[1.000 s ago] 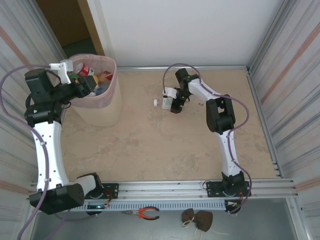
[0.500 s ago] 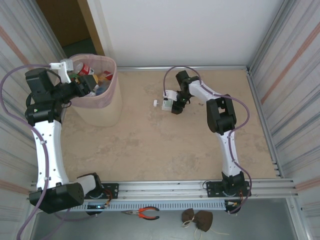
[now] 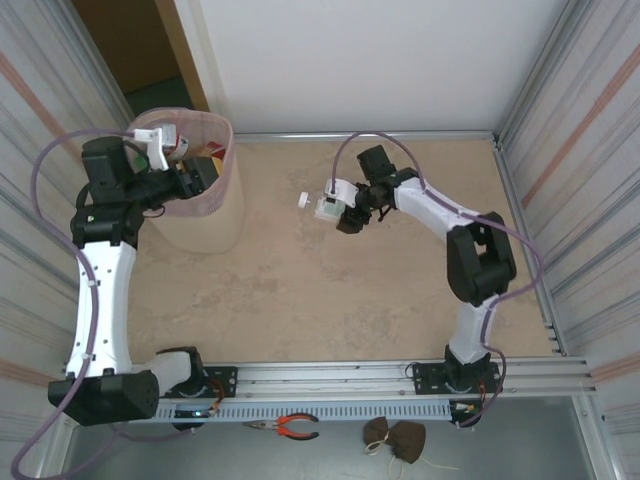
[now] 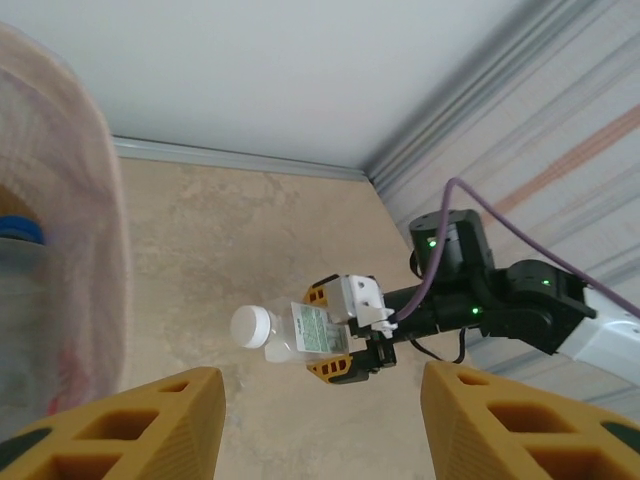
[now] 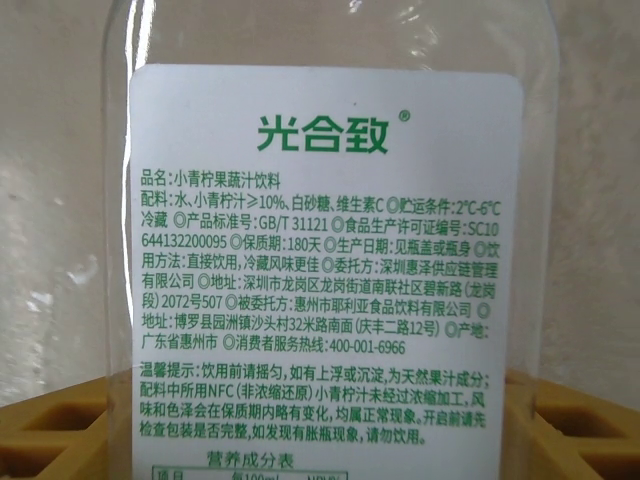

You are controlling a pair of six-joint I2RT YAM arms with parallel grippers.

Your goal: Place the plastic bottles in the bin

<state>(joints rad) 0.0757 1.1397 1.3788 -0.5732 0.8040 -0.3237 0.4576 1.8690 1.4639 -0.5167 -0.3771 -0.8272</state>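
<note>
top external view, biggest thing first: the bin (image 3: 215, 215) stands at the far left of the table (image 3: 300, 290). my left gripper (image 3: 195, 175) hangs right at its near rim, fingers spread with nothing between them. in the left wrist view the bin's pink wall (image 4: 80, 250) is close on the left, and a blue-capped bottle (image 4: 18, 232) shows through it.

my right gripper (image 3: 335, 208) is out mid-table, well apart from the bin. its jaws are pinched on the last bottle (image 3: 322, 205), a clear one held lying sideways by its labelled middle. the white cap (image 3: 299, 200) pokes out toward the bin. the right wrist view has the label (image 5: 330, 250) pressed up close, with my yellow pads at either lower corner.

what worries me:
- the bin is light, and my left arm crowds its rim. if the right arm swings over now, the two could meet there, or one could nudge the bin and tip it.
- the bottle is smooth and flat-sided. pinched across the body, it may twist or slide in the pads during a quick carry.
- the cap leads. if it comes in low, it could clip the rounded rim and knock the bottle loose outside.

i judge that the left gripper should move clear before the right one carries the bottle over.
</note>
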